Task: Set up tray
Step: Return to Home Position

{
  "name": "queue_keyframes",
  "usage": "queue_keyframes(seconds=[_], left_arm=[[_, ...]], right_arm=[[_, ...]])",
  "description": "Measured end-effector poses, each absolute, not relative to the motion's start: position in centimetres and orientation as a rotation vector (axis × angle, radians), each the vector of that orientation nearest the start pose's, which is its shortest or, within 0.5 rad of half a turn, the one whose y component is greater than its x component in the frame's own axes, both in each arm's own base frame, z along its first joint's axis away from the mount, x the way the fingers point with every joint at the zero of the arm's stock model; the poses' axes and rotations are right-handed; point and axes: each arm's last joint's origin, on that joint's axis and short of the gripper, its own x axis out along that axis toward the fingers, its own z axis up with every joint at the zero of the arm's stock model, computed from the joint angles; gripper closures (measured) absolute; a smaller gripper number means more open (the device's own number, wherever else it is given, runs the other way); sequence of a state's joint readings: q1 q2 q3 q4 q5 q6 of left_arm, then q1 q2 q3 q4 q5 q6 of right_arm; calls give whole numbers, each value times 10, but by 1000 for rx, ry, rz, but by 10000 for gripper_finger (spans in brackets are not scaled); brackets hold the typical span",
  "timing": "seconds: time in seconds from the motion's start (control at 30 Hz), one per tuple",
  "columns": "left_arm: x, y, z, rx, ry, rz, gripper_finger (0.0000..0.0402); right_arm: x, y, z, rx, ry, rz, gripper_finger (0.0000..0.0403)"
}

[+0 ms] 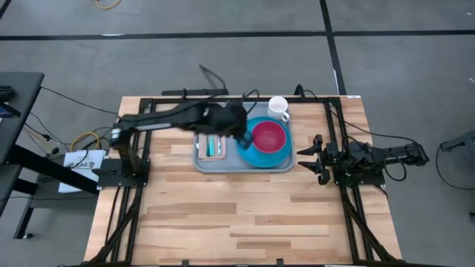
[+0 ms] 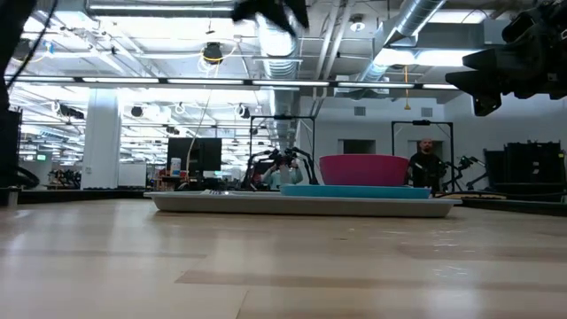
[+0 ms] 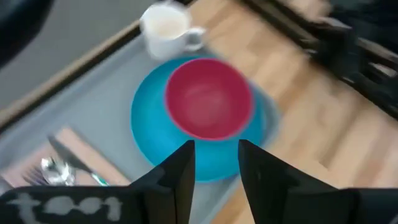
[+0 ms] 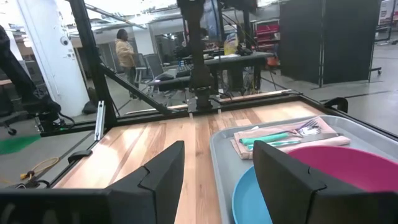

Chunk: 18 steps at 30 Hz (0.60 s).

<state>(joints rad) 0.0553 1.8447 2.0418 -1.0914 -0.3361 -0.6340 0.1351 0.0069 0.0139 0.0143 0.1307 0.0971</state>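
Observation:
The grey-blue tray lies flat on the table's far middle. On it sit a round blue plate with a pink bowl on top, and a beige napkin carrying cutlery. A white mug stands in the tray's far right corner. My left gripper hovers open above the plate's left edge, well clear of the tray in the low view. My right gripper waits open at the table's right, pointing at the tray.
Black frame rails run along the table's left and right sides. The near half of the wooden table holds no objects. A person stands in the room far behind the table.

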Motion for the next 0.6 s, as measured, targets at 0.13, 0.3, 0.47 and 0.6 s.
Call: queue_keyframes(seconds=[0.13, 0.3, 0.47, 0.6], left_arm=[[353, -15, 421, -274, 662, 542, 290], [304, -57, 455, -159, 542, 356, 290], [246, -77, 471, -150, 345, 184, 290], [200, -74, 462, -166, 159, 80, 290]], right_arm=[[97, 9, 169, 100, -21, 6, 221], [97, 9, 169, 100, -20, 5, 221], [97, 9, 169, 100, -21, 6, 221], [97, 9, 169, 100, -21, 5, 221]])
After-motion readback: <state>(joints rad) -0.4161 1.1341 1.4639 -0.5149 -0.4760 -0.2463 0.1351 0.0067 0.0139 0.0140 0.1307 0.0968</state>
